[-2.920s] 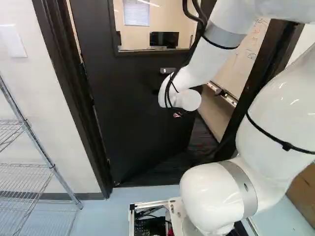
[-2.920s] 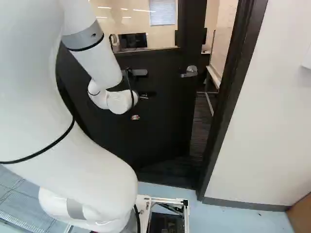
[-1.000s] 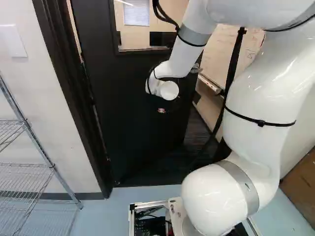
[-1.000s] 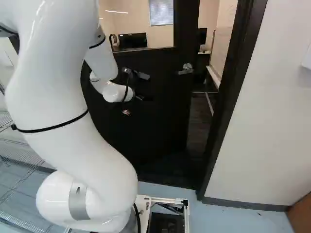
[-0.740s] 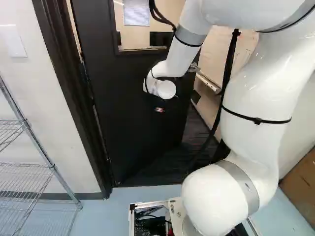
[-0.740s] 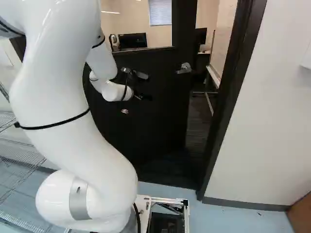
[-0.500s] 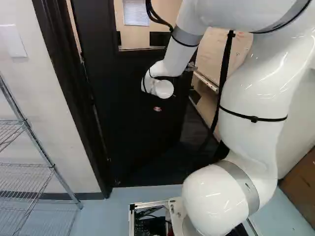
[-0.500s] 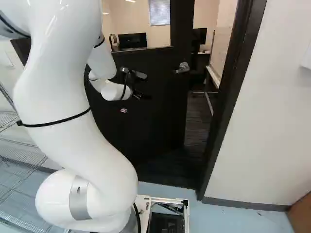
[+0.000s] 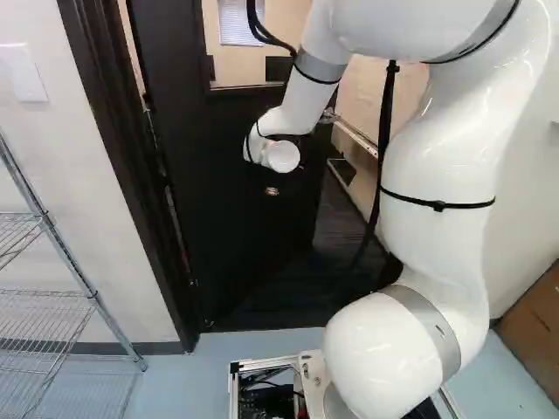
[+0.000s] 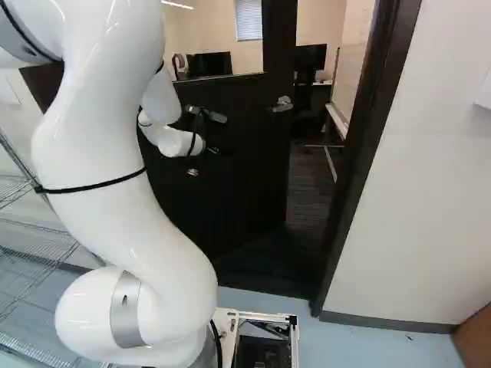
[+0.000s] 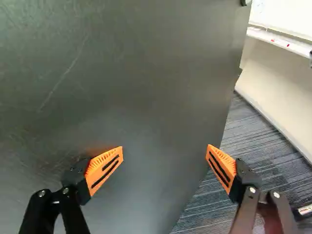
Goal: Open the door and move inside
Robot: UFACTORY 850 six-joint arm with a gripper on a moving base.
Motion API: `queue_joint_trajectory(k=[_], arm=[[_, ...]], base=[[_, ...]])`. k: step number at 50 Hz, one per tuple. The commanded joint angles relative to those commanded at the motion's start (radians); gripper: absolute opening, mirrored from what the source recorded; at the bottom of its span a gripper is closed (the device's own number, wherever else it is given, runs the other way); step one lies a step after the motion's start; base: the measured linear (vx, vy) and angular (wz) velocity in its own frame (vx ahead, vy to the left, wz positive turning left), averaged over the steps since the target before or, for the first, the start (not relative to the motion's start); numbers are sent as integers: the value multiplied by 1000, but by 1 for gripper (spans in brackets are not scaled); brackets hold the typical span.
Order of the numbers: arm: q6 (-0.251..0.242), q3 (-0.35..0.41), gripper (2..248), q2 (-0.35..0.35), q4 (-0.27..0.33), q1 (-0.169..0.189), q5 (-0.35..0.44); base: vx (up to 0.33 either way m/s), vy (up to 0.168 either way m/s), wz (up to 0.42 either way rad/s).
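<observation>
The black door (image 9: pixel 236 227) with a window stands ajar, swung away from me into the room beyond. Its silver lever handle (image 10: pixel 282 104) is near the free edge. My gripper (image 10: pixel 212 149) is at the door's face, below and to one side of the handle, largely hidden by the wrist. In the wrist view the gripper (image 11: pixel 165 152) stands open, nothing between its orange pads. One finger lies over the door face (image 11: pixel 141 73), with an orange glow beside it; the other reaches past the free edge, over carpet. Whether a finger touches the door, I cannot tell.
A dark door frame (image 10: pixel 359 153) borders the opening. A wire shelf (image 9: pixel 65 305) stands by the wall in the left base view. Through the gap show dark carpet (image 10: pixel 311 188), a whiteboard (image 11: pixel 287 17) and a monitor (image 10: pixel 311 57). Cardboard (image 9: pixel 534 327) lies at the right.
The door has swung farther away, widening the gap at its free edge. My wrist has moved with it, toward the hinge side in the left base view. The base has not moved.
</observation>
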State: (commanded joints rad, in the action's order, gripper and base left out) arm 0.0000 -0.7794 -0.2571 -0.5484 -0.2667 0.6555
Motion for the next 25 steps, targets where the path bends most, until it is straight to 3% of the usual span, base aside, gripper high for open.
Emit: queue_joint_trajectory(k=[25], arm=[[0, -62, 247, -52, 0, -22, 0]], base=[[0, 0, 0]])
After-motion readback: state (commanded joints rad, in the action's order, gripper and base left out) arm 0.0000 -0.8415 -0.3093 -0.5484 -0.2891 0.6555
